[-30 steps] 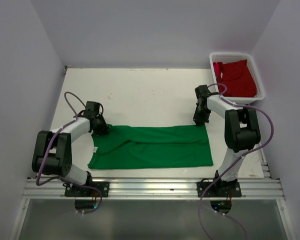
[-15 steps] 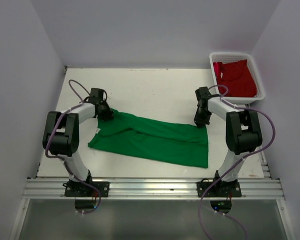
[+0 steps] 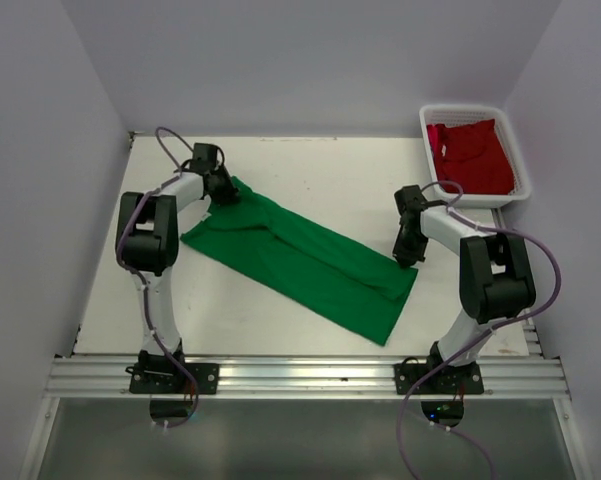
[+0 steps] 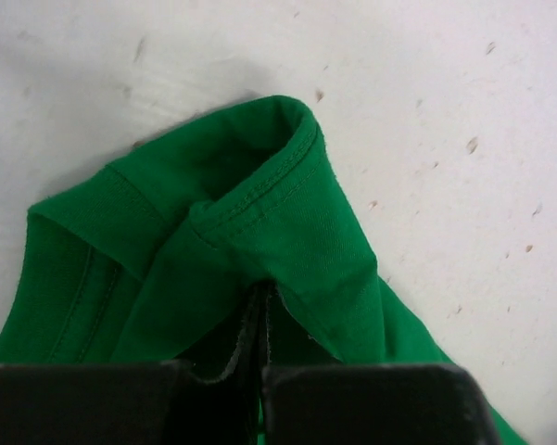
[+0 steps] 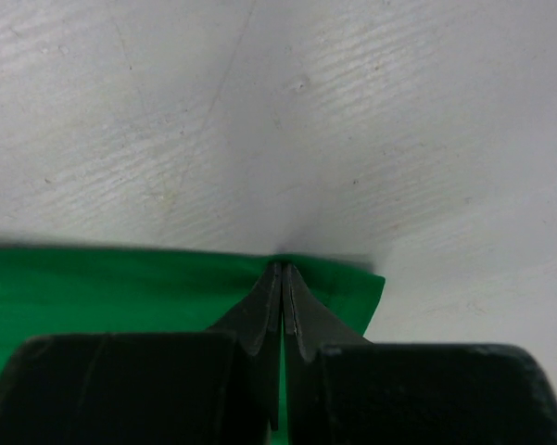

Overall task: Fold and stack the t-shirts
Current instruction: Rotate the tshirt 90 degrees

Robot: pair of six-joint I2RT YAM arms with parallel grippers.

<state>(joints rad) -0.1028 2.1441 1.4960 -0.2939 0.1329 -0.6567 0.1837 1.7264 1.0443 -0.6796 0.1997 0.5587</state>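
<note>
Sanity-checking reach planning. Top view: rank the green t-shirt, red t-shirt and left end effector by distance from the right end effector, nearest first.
1. green t-shirt: its right corner is pinched in the right end effector.
2. red t-shirt: in the basket, far right corner.
3. left end effector: far left, shut on the green t-shirt's other end.

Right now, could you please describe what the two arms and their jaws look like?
The left arm and right arm have black joint housings, white link segments and a purple cable looping along each. They stand on black base plates bolted to a silver rail. The jaws are plain black, tapering to thin tips.
</note>
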